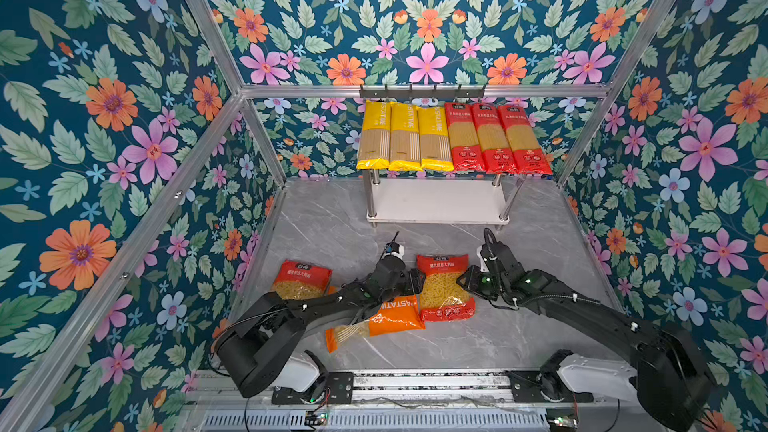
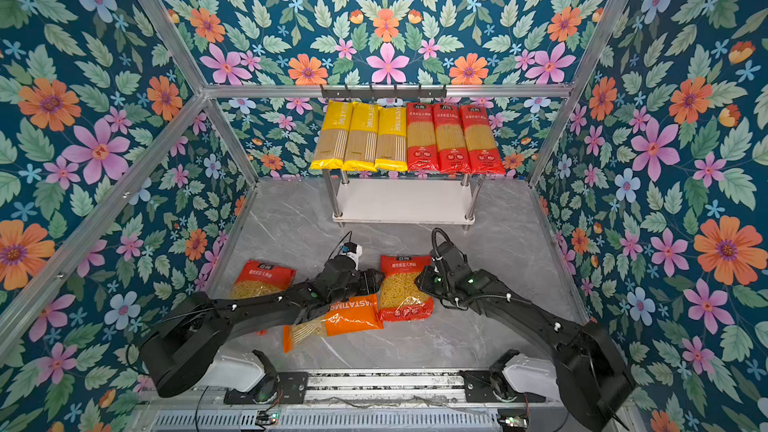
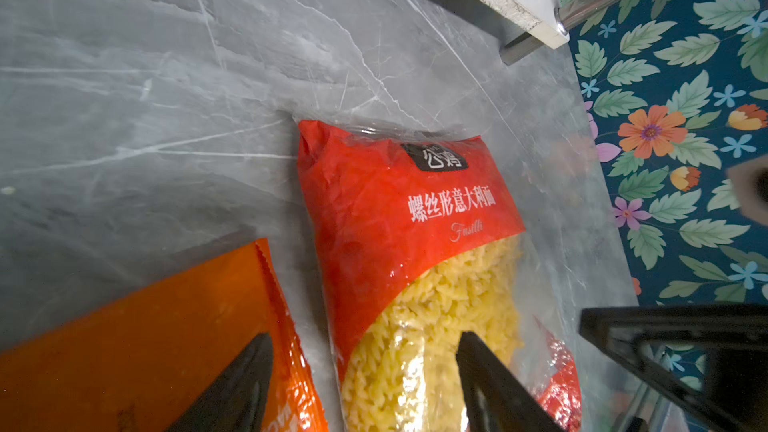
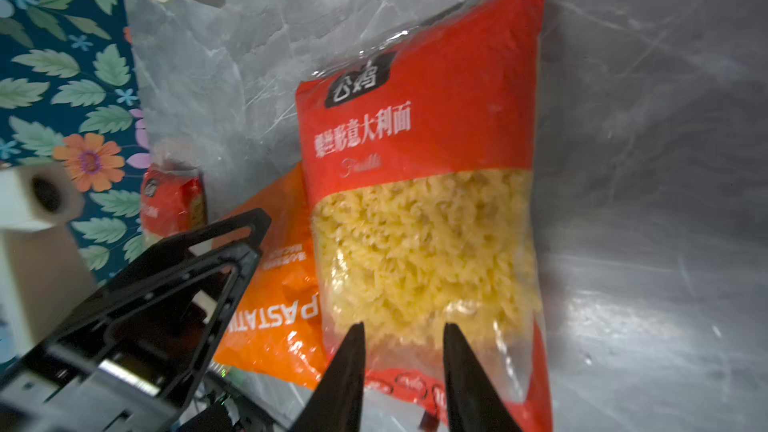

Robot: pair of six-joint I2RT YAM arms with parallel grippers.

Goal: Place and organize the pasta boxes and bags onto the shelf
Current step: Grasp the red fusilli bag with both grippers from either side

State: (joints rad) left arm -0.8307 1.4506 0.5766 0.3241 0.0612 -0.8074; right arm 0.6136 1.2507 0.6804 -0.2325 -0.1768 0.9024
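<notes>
Yellow packs [image 1: 403, 139] and red packs [image 1: 494, 141] already lined the shelf [image 1: 436, 201] top; three bags [image 1: 395, 315] lay on the table [image 1: 332, 222]. Our left claw [image 3: 365, 336] and right claw [image 4: 402, 326] hovered open over one red bag [image 1: 444, 288].

The shelf [image 1: 436, 201] stands at the back edge of the worktop [image 1: 540, 263], with six long packs [image 1: 453, 139] side by side on top of it. Before it lie a left bag [image 1: 301, 280] near the left edge, a middle bag [image 1: 395, 313], and a right bag [image 1: 444, 288] touching it.
</notes>
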